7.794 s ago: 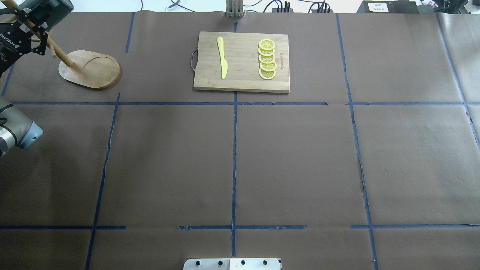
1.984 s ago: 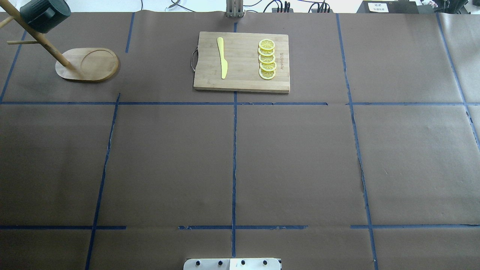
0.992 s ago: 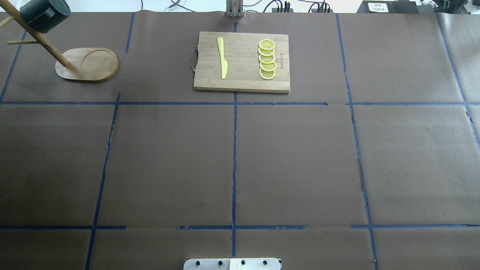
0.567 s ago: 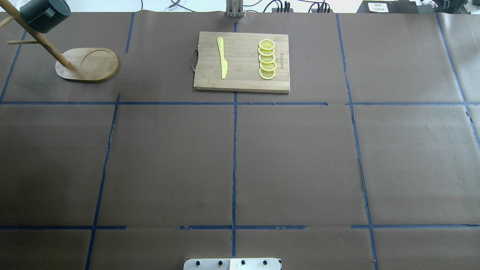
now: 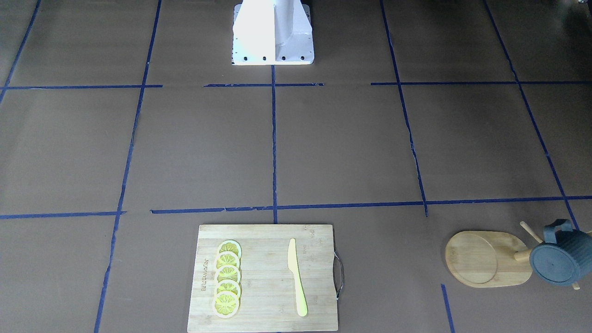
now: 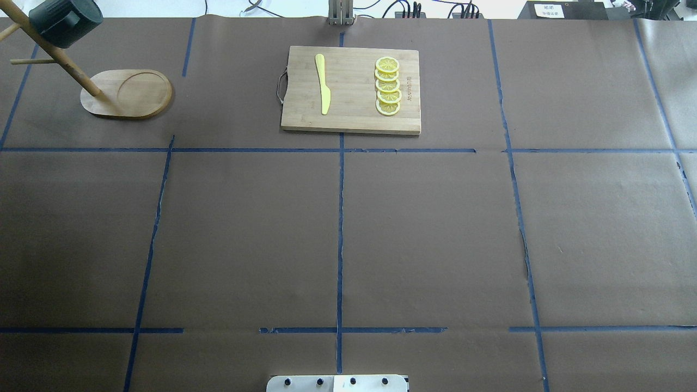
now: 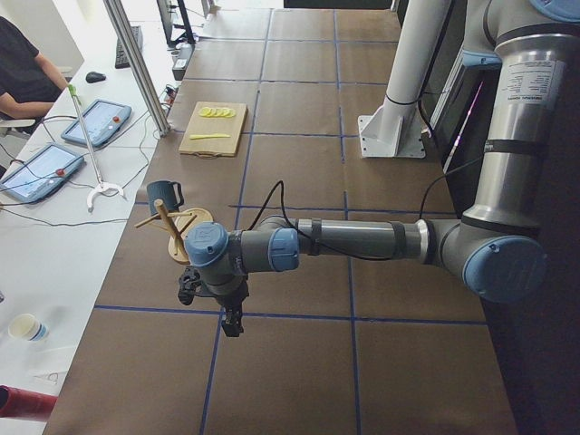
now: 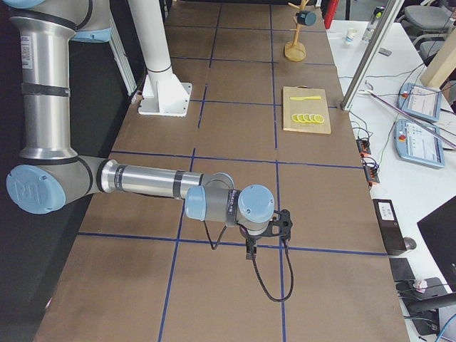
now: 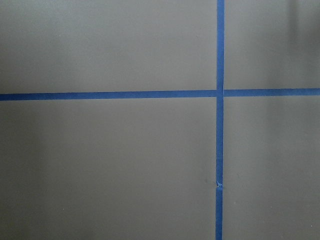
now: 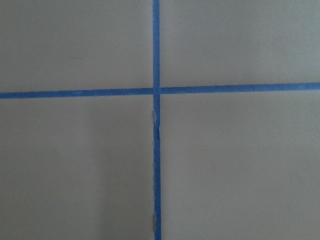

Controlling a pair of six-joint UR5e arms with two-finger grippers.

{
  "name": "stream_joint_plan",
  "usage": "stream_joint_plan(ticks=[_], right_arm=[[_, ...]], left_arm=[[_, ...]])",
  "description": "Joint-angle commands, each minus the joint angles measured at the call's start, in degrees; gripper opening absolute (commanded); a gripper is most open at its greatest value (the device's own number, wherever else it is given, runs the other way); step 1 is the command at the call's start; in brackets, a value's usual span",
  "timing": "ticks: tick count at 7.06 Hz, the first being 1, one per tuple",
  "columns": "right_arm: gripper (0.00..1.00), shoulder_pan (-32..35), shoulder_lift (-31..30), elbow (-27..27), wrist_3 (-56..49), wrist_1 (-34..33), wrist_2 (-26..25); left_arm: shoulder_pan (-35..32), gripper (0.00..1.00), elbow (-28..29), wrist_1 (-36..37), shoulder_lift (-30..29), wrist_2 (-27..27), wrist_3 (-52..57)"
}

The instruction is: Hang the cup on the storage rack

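Well left of the cutting board, the left tool hung over the table, pointing down; its jaws were wide open. Also left of the cutting board, about level with it, the cup hung on an upper peg of the storage rack, clear of both tools. On the cutting board lay a yellow knife, then lemon slices. Well right of it hung the right tool, its jaws likewise wide open.
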Motion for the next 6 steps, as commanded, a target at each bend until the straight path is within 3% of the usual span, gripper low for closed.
stream_joint_plan(ticks=[1, 6], right_arm=[[1.00, 0.0, 0.2, 0.2, 0.1, 0.1, -0.6], [1.00, 0.0, 0.5, 0.2, 0.2, 0.1, -0.6]], left_arm=[[0.0, 1.00, 0.1, 0.0, 0.1, 0.0, 0.1], [0.0, 1.00, 0.0, -0.8, 0.2, -0.5, 0.3]])
